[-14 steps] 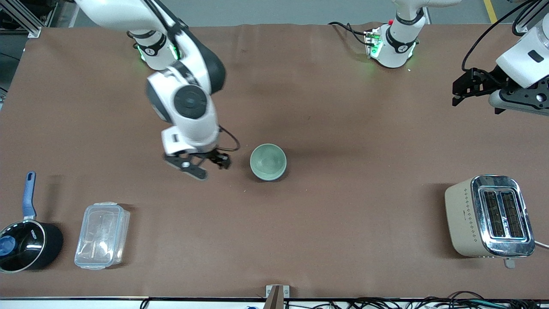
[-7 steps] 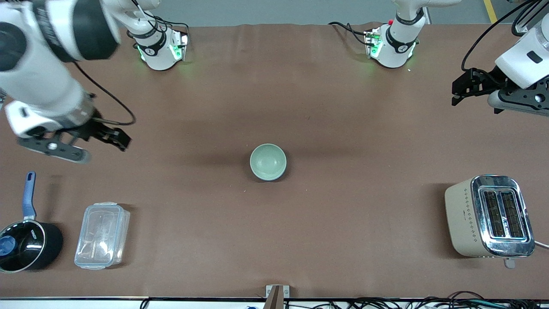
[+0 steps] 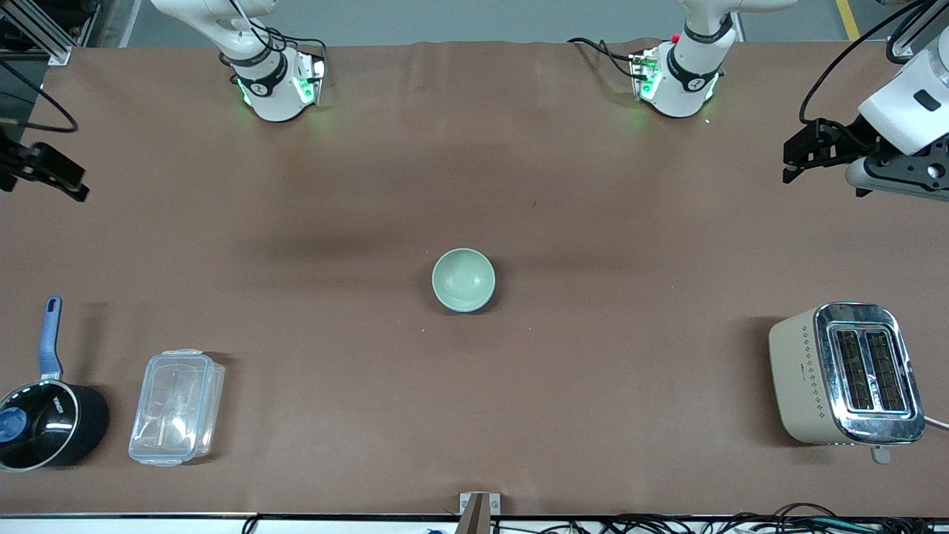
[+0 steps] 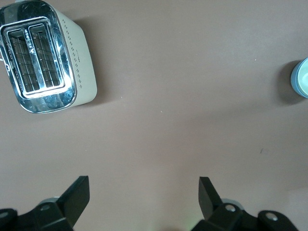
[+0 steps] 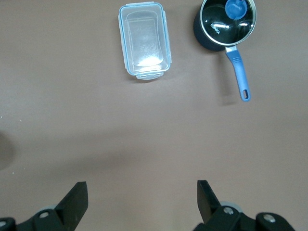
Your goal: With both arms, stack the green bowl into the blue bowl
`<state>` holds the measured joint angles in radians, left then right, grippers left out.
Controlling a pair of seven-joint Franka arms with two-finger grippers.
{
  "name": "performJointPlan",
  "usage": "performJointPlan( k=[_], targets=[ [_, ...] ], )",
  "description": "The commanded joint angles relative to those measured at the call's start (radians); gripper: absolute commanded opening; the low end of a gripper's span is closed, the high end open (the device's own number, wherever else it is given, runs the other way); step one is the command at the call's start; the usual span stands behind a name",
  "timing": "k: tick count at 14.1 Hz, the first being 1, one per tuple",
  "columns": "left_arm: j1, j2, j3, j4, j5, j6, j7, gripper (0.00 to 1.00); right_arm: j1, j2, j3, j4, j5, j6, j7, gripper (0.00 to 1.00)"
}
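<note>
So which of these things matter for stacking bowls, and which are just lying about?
Job: pale sage-green round bowl, mid-table; sky-blue bowl around it; white left arm and right arm, jaws open, waiting at the table's ends.
Lying about: cream-and-chrome toaster; clear plastic box; black saucepan, blue handle.

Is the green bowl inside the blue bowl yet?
It looks that way. The green bowl sits mid-table, and the left wrist view shows a blue wall around it, apparently the blue bowl. Nothing is in hand: the right gripper is open over the table's end near the saucepan, the left gripper open above the toaster's end. Nothing seems left to do.
</note>
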<state>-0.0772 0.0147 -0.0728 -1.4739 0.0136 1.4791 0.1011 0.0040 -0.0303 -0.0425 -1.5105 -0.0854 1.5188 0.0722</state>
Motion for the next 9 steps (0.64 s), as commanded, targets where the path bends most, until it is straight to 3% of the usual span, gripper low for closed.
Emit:
performJointPlan(
  k=[1, 4, 6, 9],
  targets=[
    [0.001, 0.002, 0.002, 0.014, 0.003, -0.017, 0.017, 1.0, 0.028, -0.006, -0.02, -0.011, 0.019, 0.003, -0.019, 1.0],
    [0.002, 0.002, 0.004, 0.012, 0.003, -0.017, 0.015, 1.0, 0.03, -0.003, -0.017, -0.011, 0.03, 0.008, -0.019, 1.0],
    [0.002, 0.002, 0.004, 0.012, 0.003, -0.017, 0.015, 1.0, 0.024, -0.003, -0.023, -0.011, 0.084, 0.006, -0.019, 1.0],
    [0.001, 0.002, 0.002, 0.014, 0.0, -0.029, 0.015, 1.0, 0.03, -0.006, -0.023, -0.005, 0.079, -0.003, -0.014, 1.0]
  ],
)
